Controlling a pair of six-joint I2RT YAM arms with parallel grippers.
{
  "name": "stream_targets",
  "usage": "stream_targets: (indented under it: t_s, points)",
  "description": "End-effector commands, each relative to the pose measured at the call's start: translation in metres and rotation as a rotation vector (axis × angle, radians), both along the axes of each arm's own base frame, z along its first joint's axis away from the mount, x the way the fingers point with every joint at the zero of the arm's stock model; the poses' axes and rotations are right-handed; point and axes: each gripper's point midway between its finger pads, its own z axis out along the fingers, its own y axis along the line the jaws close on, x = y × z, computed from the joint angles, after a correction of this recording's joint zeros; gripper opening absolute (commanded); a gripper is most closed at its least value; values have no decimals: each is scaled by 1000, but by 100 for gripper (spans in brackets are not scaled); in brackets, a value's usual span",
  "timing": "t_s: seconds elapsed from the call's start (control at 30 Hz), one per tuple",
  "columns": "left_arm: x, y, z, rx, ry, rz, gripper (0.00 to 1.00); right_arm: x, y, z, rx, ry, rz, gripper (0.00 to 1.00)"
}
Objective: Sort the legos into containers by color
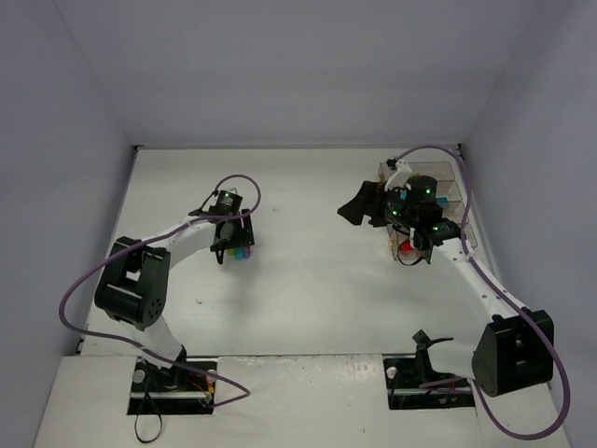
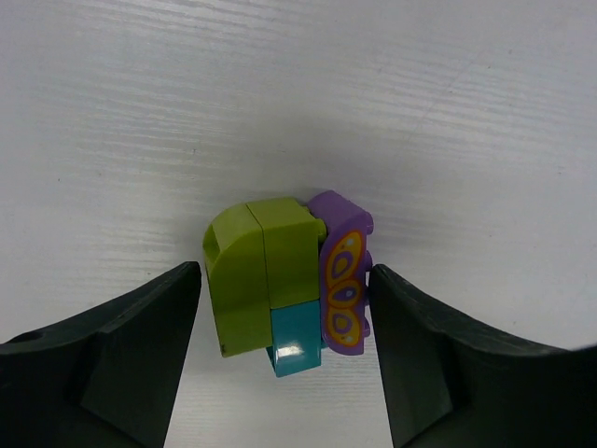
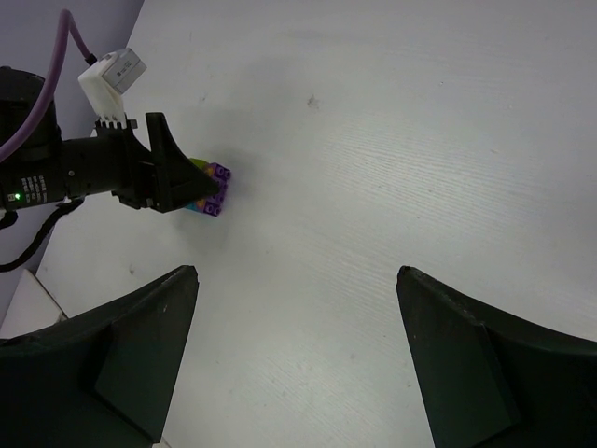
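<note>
Because the clump of bricks (image 2: 280,271) is three colours stuck together, two lime green bricks (image 2: 252,280), a teal brick (image 2: 297,343) joined to them and a purple butterfly piece (image 2: 343,275) on one side, you cannot drop it into any one bin as it is. Treat this step as getting a firm hold so it can be pulled apart. The clump lies on the white table (image 2: 420,112), on the left half and well apart from the bins. Your left claw (image 2: 284,303) straddles it, released. The finger on the purple side (image 2: 420,355) is touching or just beside the butterfly piece, while a clear gap shows between the other finger (image 2: 140,345) and the green. In my judgement you do best to shift the claw a little toward the purple side before you clench, otherwise one finger is likely to shove the clump sideways or twist it. Squeeze squarely across green and purple, and go gently, since the purple piece sits at the edge and may pop off. Your right claw (image 3: 297,275) hangs wide open and empty by the bins (image 1: 448,177) at the far right, facing across the table. Once the left has the clump lifted, bring the right over to take the purple piece. What each bin already holds you can tell only in part from these views.
</note>
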Motion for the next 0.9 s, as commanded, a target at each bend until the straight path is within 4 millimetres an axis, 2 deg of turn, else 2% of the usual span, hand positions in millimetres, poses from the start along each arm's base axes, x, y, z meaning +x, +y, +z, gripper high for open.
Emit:
stream_targets:
  t_s: [0.0, 0.2, 0.47, 0.63, 0.83, 0.87]
  points:
    - [4, -3, 6, -6, -10, -9, 67, 10, 4, 18, 7, -71, 3, 84]
    - [7, -5, 9, -17, -16, -7, 70, 11, 6, 13, 0, -59, 4, 84]
    - [7, -11, 14, -44, -38, -29, 49, 10, 11, 12, -2, -59, 15, 84]
    - [6, -19, 31, -102, -90, -70, 38, 8, 12, 12, -2, -57, 20, 84]
    - [3, -36, 51, -203, -151, -133, 38, 6, 13, 12, -1, -55, 23, 84]
    - [5, -42, 60, -234, -182, -147, 38, 5, 13, 13, -1, -59, 24, 84]
